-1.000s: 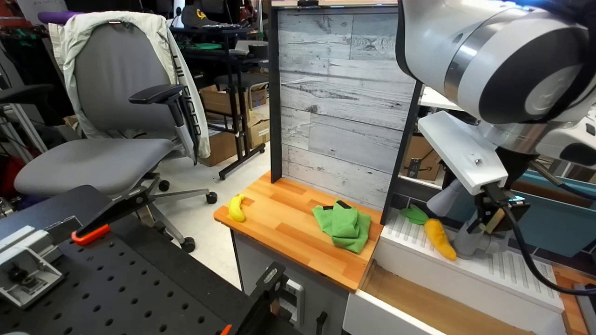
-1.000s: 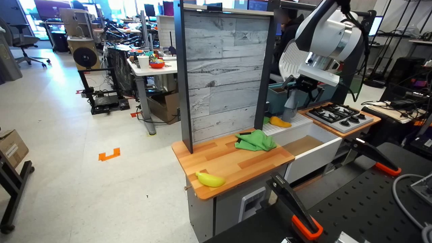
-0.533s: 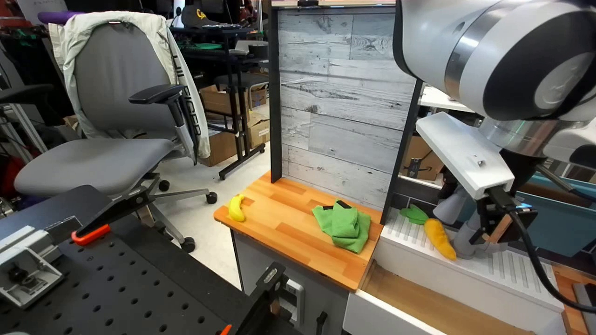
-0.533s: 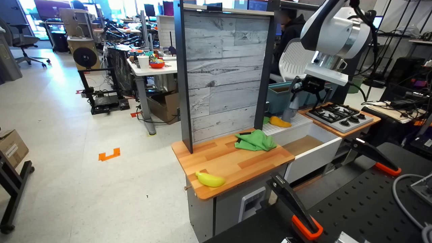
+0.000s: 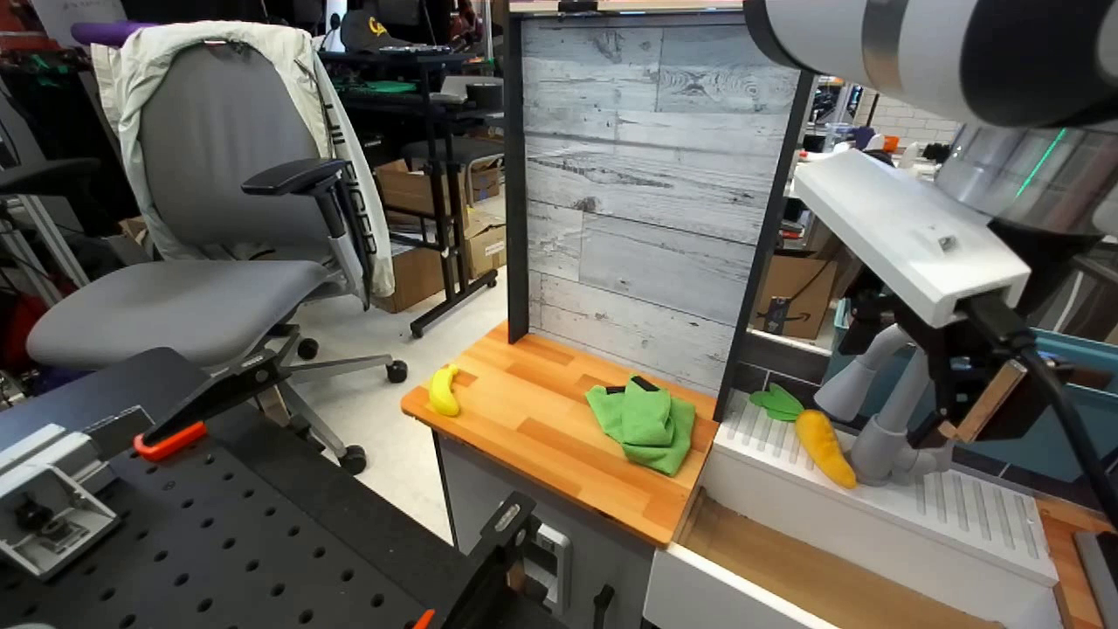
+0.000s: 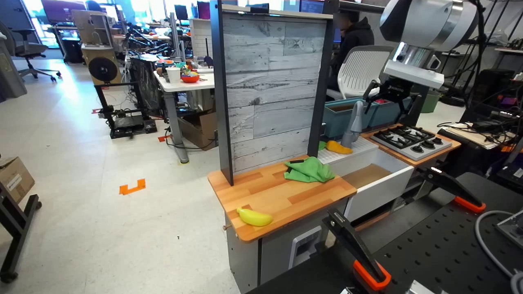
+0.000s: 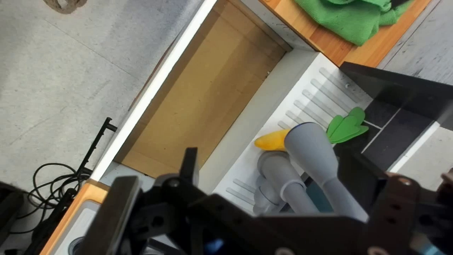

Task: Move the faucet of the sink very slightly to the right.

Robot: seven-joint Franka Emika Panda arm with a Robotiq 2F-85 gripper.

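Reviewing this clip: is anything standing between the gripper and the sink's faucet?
Nothing visible does: both exterior views show no object between the open gripper and the arch of the faucet. The toy carrot lies low beside the faucet's base, outside that gap; whether it touches the base, I can't tell.

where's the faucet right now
The grey faucet stands at the right of an exterior view, on the white ribbed counter, just right of the orange toy carrot.
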